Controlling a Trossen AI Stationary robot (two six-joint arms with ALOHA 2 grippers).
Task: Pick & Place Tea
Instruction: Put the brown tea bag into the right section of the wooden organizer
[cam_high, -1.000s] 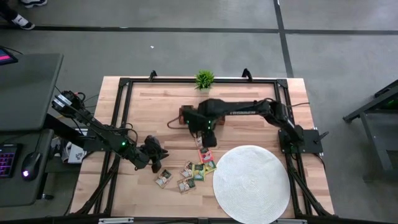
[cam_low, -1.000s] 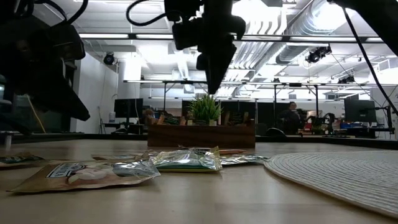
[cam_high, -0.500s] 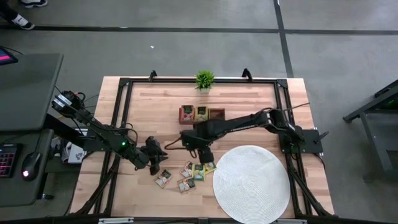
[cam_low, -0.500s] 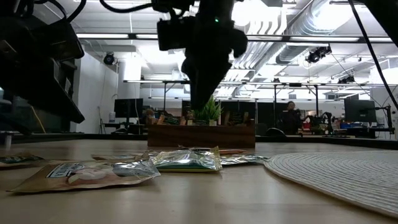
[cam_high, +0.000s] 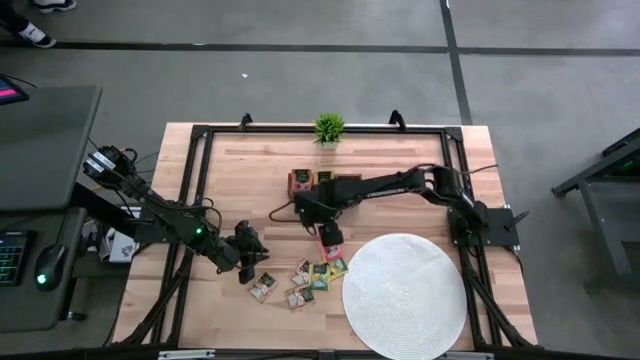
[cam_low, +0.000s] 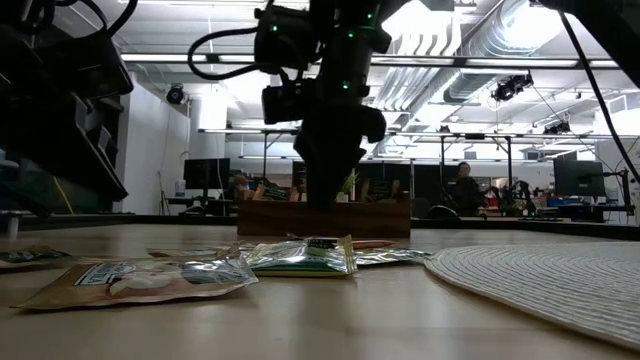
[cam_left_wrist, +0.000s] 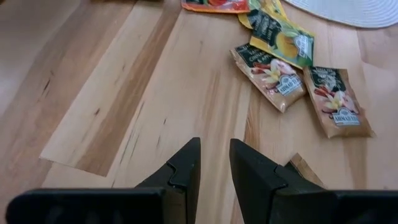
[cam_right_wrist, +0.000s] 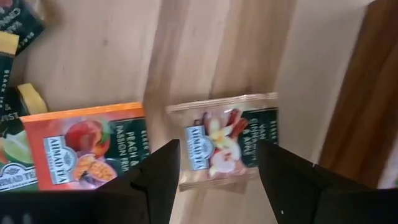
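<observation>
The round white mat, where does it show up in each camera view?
High view: the round white mat fills the table's lower right, just right of the tea packets.
Low view: a flat woven edge at the right.
Left wrist view: only a sliver at the top right corner.
Right wrist view: not in it.
Shared landmark: the tea packets lying beside the mat's edge.

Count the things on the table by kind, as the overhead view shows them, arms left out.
Tea packets: 6 loose ones showing; any under the arm or in the box are not counted
Mat: 1
Plant: 1
Wooden box: 1
Total: 9
</observation>
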